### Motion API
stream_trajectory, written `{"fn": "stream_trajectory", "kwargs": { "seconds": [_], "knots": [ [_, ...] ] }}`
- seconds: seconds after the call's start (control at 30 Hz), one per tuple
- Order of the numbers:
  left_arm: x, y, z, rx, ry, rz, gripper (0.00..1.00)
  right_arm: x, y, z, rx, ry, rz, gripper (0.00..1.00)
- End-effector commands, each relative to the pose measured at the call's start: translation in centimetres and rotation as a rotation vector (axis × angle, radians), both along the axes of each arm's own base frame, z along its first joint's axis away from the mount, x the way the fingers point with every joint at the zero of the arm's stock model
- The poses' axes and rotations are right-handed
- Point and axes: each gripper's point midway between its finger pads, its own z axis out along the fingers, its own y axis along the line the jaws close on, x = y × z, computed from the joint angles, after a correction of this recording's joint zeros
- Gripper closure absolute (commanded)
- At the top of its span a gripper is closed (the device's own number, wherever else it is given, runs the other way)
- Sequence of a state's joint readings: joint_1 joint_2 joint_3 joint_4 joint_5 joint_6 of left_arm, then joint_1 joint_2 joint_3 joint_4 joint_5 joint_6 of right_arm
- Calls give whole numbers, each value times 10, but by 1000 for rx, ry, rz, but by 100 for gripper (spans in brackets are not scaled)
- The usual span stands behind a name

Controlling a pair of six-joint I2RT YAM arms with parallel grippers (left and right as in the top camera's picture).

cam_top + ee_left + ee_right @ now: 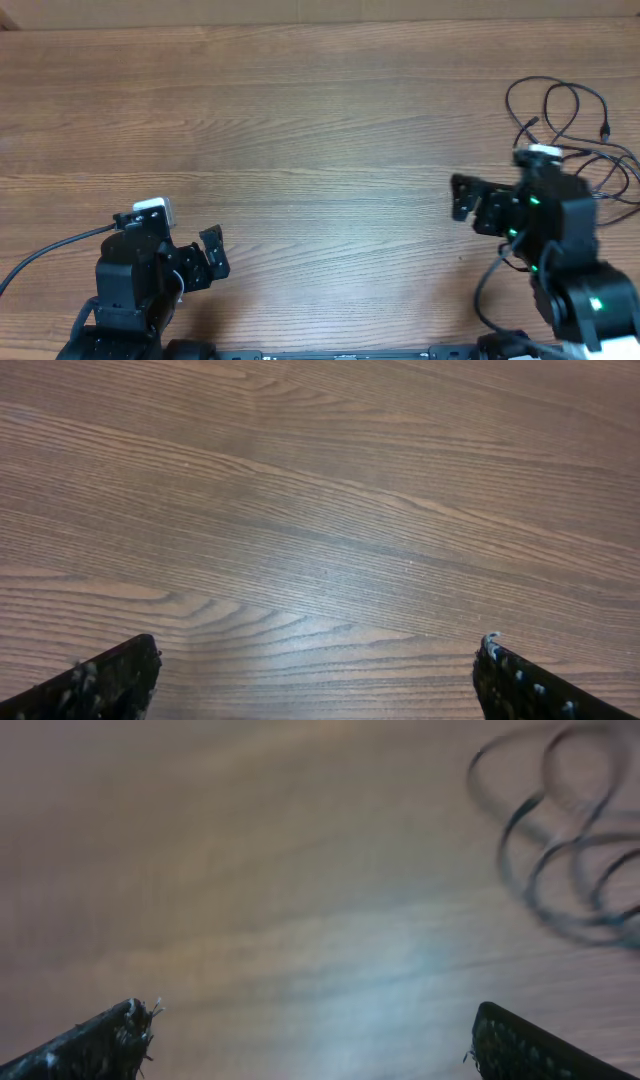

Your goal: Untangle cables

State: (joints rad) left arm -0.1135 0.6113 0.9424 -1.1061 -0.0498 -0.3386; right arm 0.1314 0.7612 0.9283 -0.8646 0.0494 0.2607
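The cables point(575, 125) are thin black cords bunched in loops at the far right of the wooden table, with small plugs at their ends. They show blurred at the upper right of the right wrist view point(565, 850). My right gripper point(465, 198) is open and empty, just left of the bunch, its arm lying over part of the cords. In its wrist view the fingers point(310, 1030) stand wide apart over bare wood. My left gripper point(212, 255) is open and empty at the near left, far from the cables; its fingers point(318, 675) frame bare wood.
The wooden table point(300, 130) fills the view. A thicker black arm cable point(45, 250) runs off the left edge beside the left arm. The table's far edge point(300, 25) lies along the top.
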Motion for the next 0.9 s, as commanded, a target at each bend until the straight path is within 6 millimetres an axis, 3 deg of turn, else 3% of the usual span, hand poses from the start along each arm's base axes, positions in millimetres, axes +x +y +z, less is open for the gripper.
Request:
{"fn": "stream_trajectory", "kwargs": {
  "seconds": [0.0, 0.17, 0.53, 0.87],
  "knots": [
    [0, 3, -3, 0, 4, 20, 0, -6, -21, 0, -7, -72, -83, 0],
    [0, 3, -3, 0, 4, 20, 1, -9, -34, -4, 5, -214, -132, 0],
    [0, 3, -3, 0, 4, 20, 0, -6, -34, 9, 39, -641, -133, 0],
    [0, 3, -3, 0, 4, 20, 0, -22, -34, 13, 60, -915, -129, 0]
  ]
}}
